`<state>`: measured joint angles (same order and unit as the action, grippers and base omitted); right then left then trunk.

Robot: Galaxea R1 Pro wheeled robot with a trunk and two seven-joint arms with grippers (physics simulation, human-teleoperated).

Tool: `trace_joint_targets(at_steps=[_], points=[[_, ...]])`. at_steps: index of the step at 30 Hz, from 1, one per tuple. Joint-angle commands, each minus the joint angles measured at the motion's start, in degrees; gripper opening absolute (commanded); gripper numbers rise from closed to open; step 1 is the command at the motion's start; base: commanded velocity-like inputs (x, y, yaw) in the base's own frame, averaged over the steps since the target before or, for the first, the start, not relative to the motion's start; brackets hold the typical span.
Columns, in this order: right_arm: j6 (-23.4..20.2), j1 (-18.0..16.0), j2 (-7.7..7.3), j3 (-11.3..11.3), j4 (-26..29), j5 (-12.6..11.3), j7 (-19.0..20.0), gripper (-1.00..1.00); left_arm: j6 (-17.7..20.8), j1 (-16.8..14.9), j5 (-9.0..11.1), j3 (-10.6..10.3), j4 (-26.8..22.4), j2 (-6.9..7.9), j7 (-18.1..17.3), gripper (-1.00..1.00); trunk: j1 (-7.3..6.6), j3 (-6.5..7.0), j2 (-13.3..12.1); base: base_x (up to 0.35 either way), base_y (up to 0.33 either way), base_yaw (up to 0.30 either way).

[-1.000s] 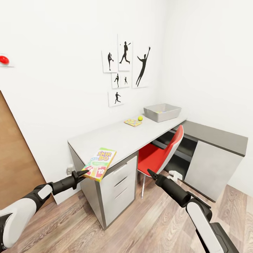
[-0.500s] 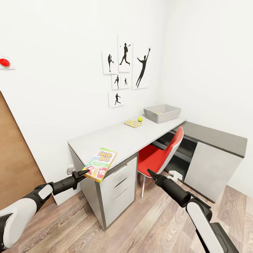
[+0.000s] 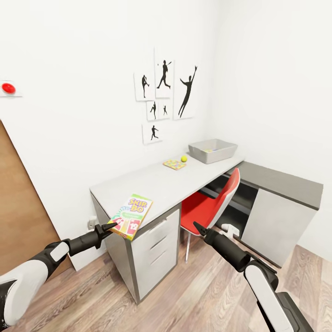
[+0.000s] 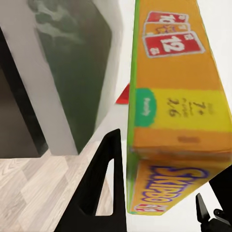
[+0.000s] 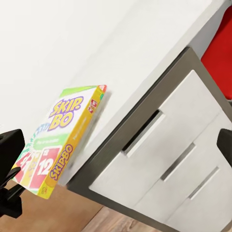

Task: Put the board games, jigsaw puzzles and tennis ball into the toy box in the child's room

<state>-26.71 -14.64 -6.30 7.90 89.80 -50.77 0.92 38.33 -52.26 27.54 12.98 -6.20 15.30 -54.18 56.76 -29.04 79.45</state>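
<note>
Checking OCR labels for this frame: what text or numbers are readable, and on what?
"SKIP-BO": top face of the SKIP-BO box held in the left tool.
"SKIPBO": its yellow edge.
"12": red card printed on the box.
"7+": yellow panel on the box side; the print beside it is blurred.
Green oval label on that side: too blurred to read.
Wall pictures: silhouettes, no text.

The head view has shifted a little: the table (image 3: pixel 157 180), toy box (image 3: pixel 213 151) and red wall button (image 3: pixel 8 87) sit slightly lower; only the arms and the held SKIP-BO box moved up relative to the table.
</note>
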Motion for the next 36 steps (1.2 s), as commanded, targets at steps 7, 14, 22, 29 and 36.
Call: trace_joint_targets(at_steps=[7,14,22,29,36], points=[[-0.18,-0.04,-0.03,0.01,0.03,-0.12,0.05,1.00,0.34,-0.04,-0.38,0.47,-0.03,0.00,-0.14,-1.00,-1.55,1.20,-2.79,0.000,0.000,0.000],[-0.21,-0.06,-0.03,0.04,0.03,-0.04,-0.02,1.00,0.34,-0.04,-0.38,0.47,-0.19,0.00,-0.14,-1.00,-3.08,2.46,-5.60,0.000,0.000,0.000],[-0.19,-0.07,0.07,0.01,-0.60,-0.06,-0.29,1.00,0.34,-0.04,-0.38,0.47,-0.26,0.00,-0.14,-1.00,-4.84,3.89,-8.80,0.000,0.000,0.000],[-0.26,-0.09,2.38,0.00,-0.84,0.22,-0.58,1.00,0.34,-0.04,-0.38,0.40,-0.30,-0.03,-0.14,-1.00,-6.38,5.15,-11.61,0.000,0.000,0.000],[-0.27,-0.11,2.46,-0.16,-4.54,0.26,-0.98,1.00,0.55,-0.04,-0.38,0.33,-0.49,0.34,-1.01,-1.00,-7.92,6.41,-14.42,0.000,0.000,0.000]])
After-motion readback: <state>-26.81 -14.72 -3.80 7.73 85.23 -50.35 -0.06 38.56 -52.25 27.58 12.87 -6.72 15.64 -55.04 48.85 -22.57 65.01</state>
